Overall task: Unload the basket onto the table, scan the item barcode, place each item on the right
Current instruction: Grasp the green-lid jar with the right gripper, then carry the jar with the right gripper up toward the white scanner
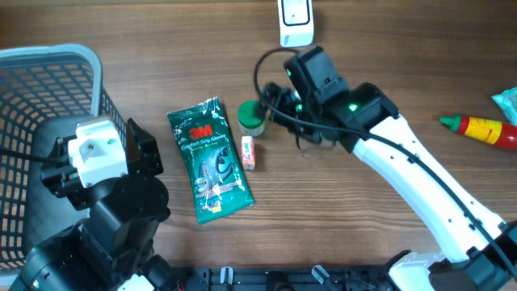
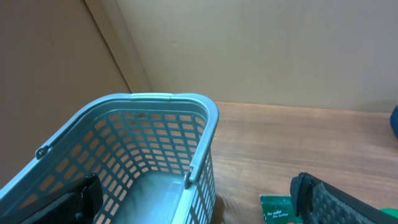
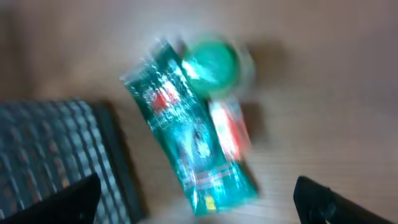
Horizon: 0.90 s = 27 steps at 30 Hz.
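A green 3M glove package (image 1: 208,162) lies flat mid-table, with a small red-and-white box (image 1: 248,152) and a green-lidded jar (image 1: 252,117) just to its right. A white scanner (image 1: 296,20) sits at the far edge. My right gripper (image 1: 279,101) hovers open beside the jar, holding nothing. Its blurred wrist view looks down on the package (image 3: 186,130), the jar (image 3: 212,62) and the box (image 3: 229,127), with the right gripper (image 3: 199,202) above them. My left gripper (image 2: 199,205) is open and empty over the basket's rim, a corner of the package (image 2: 277,208) by its right finger.
A grey-blue plastic basket (image 1: 89,61) stands at the left, and it takes up the left half of the left wrist view. A red sauce bottle (image 1: 477,127) and a teal packet (image 1: 507,101) lie at the far right. My left arm (image 1: 101,141) sits beside the basket.
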Available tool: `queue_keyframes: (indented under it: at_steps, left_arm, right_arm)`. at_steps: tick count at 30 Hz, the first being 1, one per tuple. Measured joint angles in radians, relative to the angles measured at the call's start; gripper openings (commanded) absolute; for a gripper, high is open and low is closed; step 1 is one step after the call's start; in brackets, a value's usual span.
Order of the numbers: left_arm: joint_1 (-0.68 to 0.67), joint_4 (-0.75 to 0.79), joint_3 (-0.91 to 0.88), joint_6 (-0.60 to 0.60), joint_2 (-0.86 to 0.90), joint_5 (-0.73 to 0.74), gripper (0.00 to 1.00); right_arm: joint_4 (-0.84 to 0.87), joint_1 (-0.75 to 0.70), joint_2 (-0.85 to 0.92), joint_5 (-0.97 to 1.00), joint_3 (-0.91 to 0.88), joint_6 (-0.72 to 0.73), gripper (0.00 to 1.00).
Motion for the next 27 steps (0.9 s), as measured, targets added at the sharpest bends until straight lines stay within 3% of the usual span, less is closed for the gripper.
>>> queue_keyframes:
  at_steps: [3,9,16,18,22,27]
  left_arm:
    - [0.0,0.001,0.0,0.0,0.0,0.0,1.0]
    - [0.0,0.001,0.0,0.0,0.0,0.0,1.0]
    - [0.0,0.001,0.0,0.0,0.0,0.0,1.0]
    - [0.0,0.001,0.0,0.0,0.0,0.0,1.0]
    - [0.0,0.001,0.0,0.0,0.0,0.0,1.0]
    - [0.0,0.001,0.0,0.0,0.0,0.0,1.0]
  right_arm:
    - [0.145,0.0,0.09,0.067,0.0,-0.19,1.0]
    - [0.355,0.01,0.296,0.153,-0.01,-0.373,1.0]
    - [0.387,0.086,0.433,0.209,-0.01,-0.495,1.0]
    - [0.377,0.1,0.465,0.249,-0.01,-0.505,0.96]
    - [0.335,0.107,0.486,0.309,-0.01,-0.501,0.75]
    - [0.285,0.103,0.486,0.329,-0.007,-0.413,0.73]
